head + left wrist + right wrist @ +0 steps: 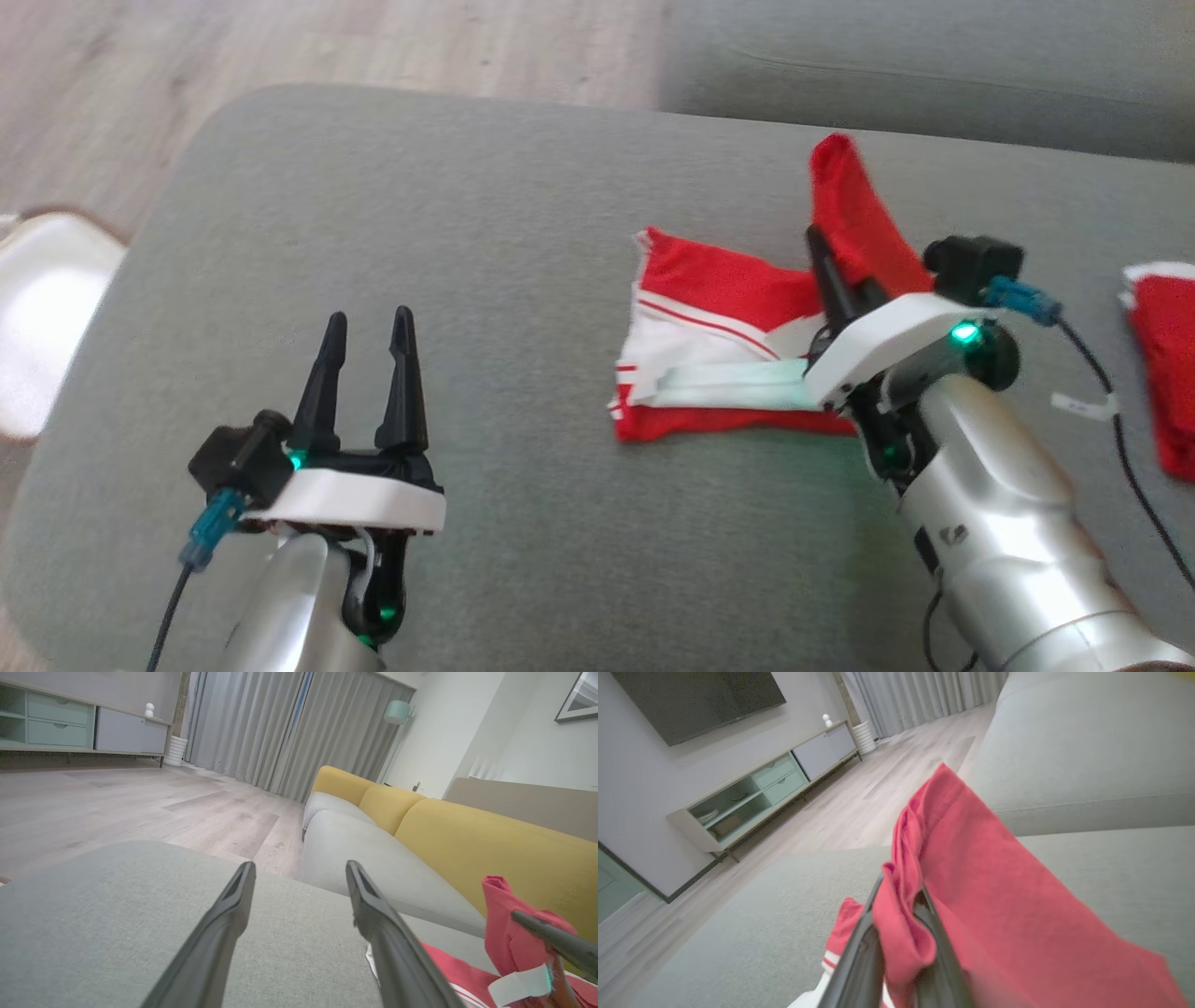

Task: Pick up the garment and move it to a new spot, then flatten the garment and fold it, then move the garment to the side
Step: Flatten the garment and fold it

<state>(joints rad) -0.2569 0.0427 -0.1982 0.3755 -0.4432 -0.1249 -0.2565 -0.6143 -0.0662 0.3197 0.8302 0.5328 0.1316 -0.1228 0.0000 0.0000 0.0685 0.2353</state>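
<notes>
Nearest the camera, the left gripper (370, 317) hovered over the bare grey fabric seat pad (485, 205) at the lower left. Its two long dark fingers were spread wide apart with nothing between them. To the right, the right gripper (820, 239) had its fingers pinched together on a red fold of the red-and-white cloth garment (719, 280), holding that corner raised upright above the rest. The right wrist view showed the red fabric bunched between the two closed fingers (857, 961) and draping away to one side. The rest of the garment lay flat on the pad, right of centre, with white panels, thin red stripes and a pale inner band showing. A second red cloth piece (1167, 364) lay well apart from it at the right edge. Beyond the pad were a grey sofa seat (934, 75) with yellow back cushions (467, 844), and a pale wood floor (373, 37).
</notes>
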